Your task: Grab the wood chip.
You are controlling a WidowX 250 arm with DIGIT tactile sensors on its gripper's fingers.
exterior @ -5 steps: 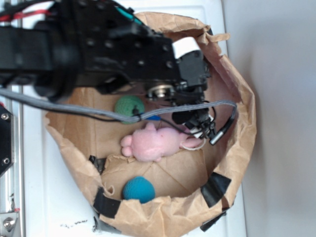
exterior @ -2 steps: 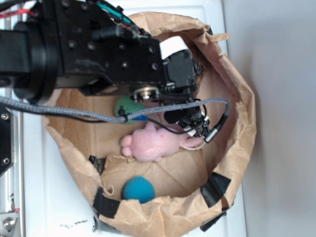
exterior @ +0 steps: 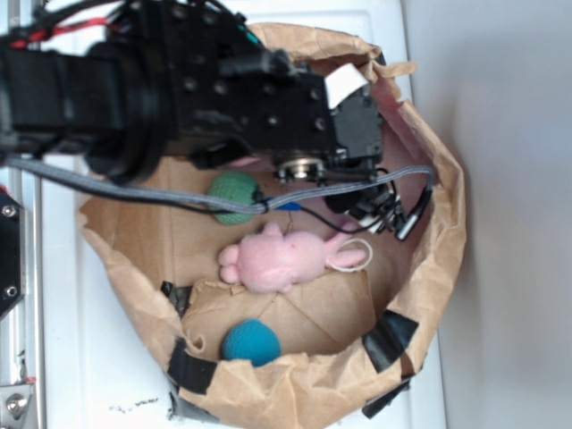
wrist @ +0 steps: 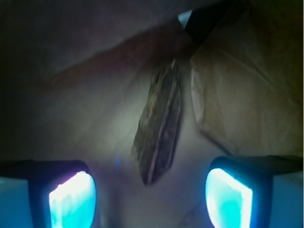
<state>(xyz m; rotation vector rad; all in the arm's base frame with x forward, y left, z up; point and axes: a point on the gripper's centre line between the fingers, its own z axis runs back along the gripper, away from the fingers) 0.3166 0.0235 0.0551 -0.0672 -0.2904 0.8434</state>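
Observation:
In the wrist view the wood chip (wrist: 159,124) lies on the brown paper floor, a dark streaky sliver running up and away, its near tip just ahead of the gap between the jaws. My gripper (wrist: 151,194) is open, with its two glowing cyan pads (wrist: 71,199) wide apart and nothing between them. In the exterior view the gripper (exterior: 380,210) hangs low inside the paper bag (exterior: 447,223) near its right wall, and the arm hides the wood chip there.
A pink plush animal (exterior: 286,259) lies mid-bag just left of the gripper. A green ball (exterior: 234,197) sits under the arm and a teal ball (exterior: 251,343) near the front rim. Torn paper flaps and black tape (wrist: 204,19) line the bag wall beyond the chip.
The arm has swung right and toward the far bag wall, carrying the gripper off the pink plush animal's ear.

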